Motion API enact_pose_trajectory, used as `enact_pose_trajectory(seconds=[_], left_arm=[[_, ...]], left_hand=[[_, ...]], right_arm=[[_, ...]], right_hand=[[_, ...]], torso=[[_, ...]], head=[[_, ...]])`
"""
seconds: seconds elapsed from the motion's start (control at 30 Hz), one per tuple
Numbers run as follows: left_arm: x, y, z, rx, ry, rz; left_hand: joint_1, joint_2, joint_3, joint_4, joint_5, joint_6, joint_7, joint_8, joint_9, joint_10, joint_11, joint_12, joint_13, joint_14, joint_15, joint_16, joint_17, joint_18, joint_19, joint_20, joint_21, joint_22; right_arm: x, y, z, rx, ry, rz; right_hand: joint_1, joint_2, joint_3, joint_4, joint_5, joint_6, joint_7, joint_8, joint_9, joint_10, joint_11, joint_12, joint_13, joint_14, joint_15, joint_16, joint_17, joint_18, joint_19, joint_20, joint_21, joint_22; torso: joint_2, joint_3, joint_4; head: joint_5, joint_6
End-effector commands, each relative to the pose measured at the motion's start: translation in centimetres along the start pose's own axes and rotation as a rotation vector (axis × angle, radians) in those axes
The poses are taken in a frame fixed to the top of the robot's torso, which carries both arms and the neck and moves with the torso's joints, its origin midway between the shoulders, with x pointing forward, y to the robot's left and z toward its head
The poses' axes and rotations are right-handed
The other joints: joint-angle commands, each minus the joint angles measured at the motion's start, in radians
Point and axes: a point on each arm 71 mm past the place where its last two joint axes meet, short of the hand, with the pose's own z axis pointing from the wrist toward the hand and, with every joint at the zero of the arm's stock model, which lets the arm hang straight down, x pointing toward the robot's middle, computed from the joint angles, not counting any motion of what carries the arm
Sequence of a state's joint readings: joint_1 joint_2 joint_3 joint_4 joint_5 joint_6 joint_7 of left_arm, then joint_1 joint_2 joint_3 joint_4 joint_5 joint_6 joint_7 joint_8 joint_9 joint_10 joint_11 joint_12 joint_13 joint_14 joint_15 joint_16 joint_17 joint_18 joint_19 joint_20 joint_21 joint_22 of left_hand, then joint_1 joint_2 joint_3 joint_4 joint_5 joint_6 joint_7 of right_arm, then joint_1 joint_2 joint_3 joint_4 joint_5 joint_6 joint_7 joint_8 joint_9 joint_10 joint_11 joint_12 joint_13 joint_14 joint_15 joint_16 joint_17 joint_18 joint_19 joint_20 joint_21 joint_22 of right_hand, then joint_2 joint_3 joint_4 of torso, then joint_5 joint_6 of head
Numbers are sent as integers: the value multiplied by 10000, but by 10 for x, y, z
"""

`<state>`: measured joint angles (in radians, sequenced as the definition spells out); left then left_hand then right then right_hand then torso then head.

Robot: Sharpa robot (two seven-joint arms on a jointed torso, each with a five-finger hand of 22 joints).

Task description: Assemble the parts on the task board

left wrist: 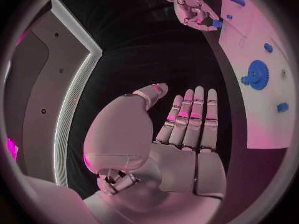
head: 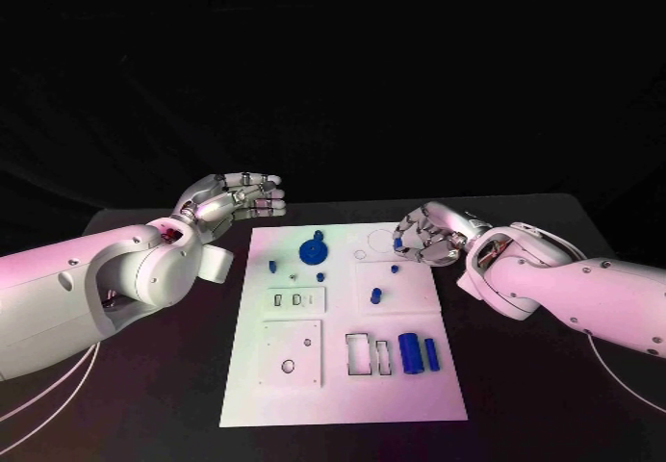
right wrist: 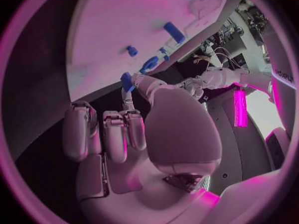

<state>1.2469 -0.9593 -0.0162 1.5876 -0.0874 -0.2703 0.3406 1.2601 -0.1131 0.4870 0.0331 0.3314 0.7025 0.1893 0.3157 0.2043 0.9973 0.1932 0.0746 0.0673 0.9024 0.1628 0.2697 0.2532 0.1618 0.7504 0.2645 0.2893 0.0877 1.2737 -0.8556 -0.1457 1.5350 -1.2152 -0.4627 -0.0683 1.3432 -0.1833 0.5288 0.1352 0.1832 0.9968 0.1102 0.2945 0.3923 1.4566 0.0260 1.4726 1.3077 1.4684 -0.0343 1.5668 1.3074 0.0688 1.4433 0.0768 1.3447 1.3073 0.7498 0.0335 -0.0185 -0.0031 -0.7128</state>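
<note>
The right hand (head: pixel 427 240) hangs over the far right corner of the task board (head: pixel 347 395) and pinches a small blue part (right wrist: pixel 126 79) between the thumb and a fingertip; the remaining fingers curl loosely beside it. In the left wrist view the same part (left wrist: pixel 216 23) shows at that hand's fingertips, above the board's edge. The left hand (head: pixel 233 201) holds nothing: its fingers lie straight and side by side, thumb slightly apart, off the board's far left corner and over the black table (head: pixel 555 385). The held part lies on the board side of the right hand, so the right hand is the one placed to seat it. A round outline (head: pixel 361 255) sits just beside the hand on the board, and two short blue pegs (head: pixel 395 270) and (head: pixel 376 296) lie a little nearer the robot; which seat the part belongs to cannot be told. The blue gear (head: pixel 314 251) stands between the two hands, nearer the left. Open board surface lies toward the robot from the right hand. The board's right edge runs close under the wrist, so travel is judged freer inward than outward.
</note>
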Motion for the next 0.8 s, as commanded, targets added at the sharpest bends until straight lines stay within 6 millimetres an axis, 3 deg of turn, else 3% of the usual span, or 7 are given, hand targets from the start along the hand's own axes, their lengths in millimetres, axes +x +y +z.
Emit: enact_pose_trajectory(seconds=[0.03,0.13,0.3,0.47,0.8], left_arm=[[3,0,1,21,224,-47],[4,0,2,14,231,-49],[4,1,4,-1,211,-40],[5,1,6,-7,213,-39],[13,3,11,-44,388,-73]], left_hand=[[-90,-20,-50,4,-26,-47,529,45,9,-28,52,63,3,-87,-13,-48,16,140,-56,12,-43,-17],[-86,-16,-48,-1,-24,-49,527,47,10,-29,51,64,3,-89,-13,-48,16,141,-57,13,-44,-18],[-90,-19,-55,-4,-28,-54,528,52,12,-32,52,64,3,-107,-9,-55,14,139,-65,16,-50,-21],[-96,-21,-62,-6,-33,-59,529,57,14,-33,54,65,3,-127,-3,-64,12,136,-76,20,-59,-26],[-100,-18,-66,-8,-35,-62,529,62,16,-34,56,66,4,-150,3,-74,9,133,-90,23,-68,-31]], right_arm=[[3,16,0,538,-123,-163],[8,37,2,209,-81,-176],[20,71,6,-513,13,-492],[39,101,11,-1044,340,-742],[82,130,18,-1350,1011,-937]], right_hand=[[-124,31,33,52,-83,54,-95,50,218,-52,-15,-50,973,1024,-49,40,2634,-91,23,-81,57,864],[-155,31,39,63,-97,85,-112,70,233,-28,-27,-35,1000,1024,-56,40,2634,-122,93,-84,173,959],[-183,0,42,56,-91,119,-134,92,252,0,-48,-21,1027,1024,-73,40,2634,-151,165,-94,287,1054],[-201,-53,39,40,-71,127,-145,99,263,-9,-62,-38,1004,1024,-87,40,2634,-155,182,-105,305,1069],[-222,-59,69,36,9,130,-156,100,274,-9,-75,-54,991,1024,-101,40,2634,-143,166,-119,261,1037]], torso=[[-12,-5,7],[-21,1,-16],[-71,-30,-17],[-93,-54,-18],[-92,-74,33]], head=[[-21,-1],[52,-1],[163,-67],[215,-52],[276,-87]])
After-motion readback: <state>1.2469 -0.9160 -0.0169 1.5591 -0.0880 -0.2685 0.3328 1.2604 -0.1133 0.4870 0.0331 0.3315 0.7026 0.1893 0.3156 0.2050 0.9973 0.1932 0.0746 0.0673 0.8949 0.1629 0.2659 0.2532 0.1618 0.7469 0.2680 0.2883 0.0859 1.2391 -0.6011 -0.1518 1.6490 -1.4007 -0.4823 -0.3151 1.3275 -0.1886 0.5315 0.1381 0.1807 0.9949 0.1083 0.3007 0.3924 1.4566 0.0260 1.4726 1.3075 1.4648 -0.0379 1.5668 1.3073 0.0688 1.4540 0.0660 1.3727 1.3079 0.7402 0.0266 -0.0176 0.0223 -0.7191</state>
